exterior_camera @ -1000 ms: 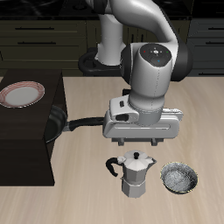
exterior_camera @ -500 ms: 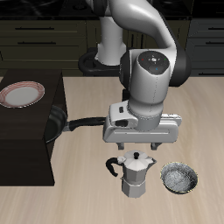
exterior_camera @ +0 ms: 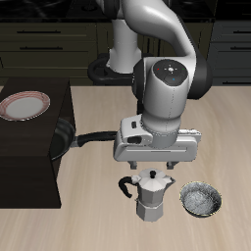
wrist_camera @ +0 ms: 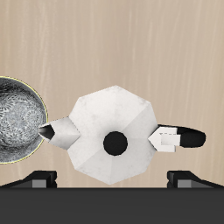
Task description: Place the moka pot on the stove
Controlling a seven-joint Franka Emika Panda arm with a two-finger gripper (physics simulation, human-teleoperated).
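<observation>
The silver faceted moka pot [exterior_camera: 151,196] stands upright on the wooden table near its front edge, with its black handle [wrist_camera: 179,137] out to one side. In the wrist view I look straight down on its lid and black knob [wrist_camera: 115,143]. My gripper [exterior_camera: 157,166] hangs just behind the pot, open and empty. Its two dark fingertips [wrist_camera: 38,180] show wide apart at the frame's edge, and they do not touch the pot. The stove is out of view.
A small speckled grey bowl [exterior_camera: 200,200] sits close beside the pot, by its spout [wrist_camera: 16,118]. A black frying pan [exterior_camera: 65,136] with a long handle lies by a dark cabinet [exterior_camera: 29,157] bearing a plate [exterior_camera: 24,105].
My gripper has shifted slightly sideways and come down a little behind the moka pot. The pot and the bowl have not moved.
</observation>
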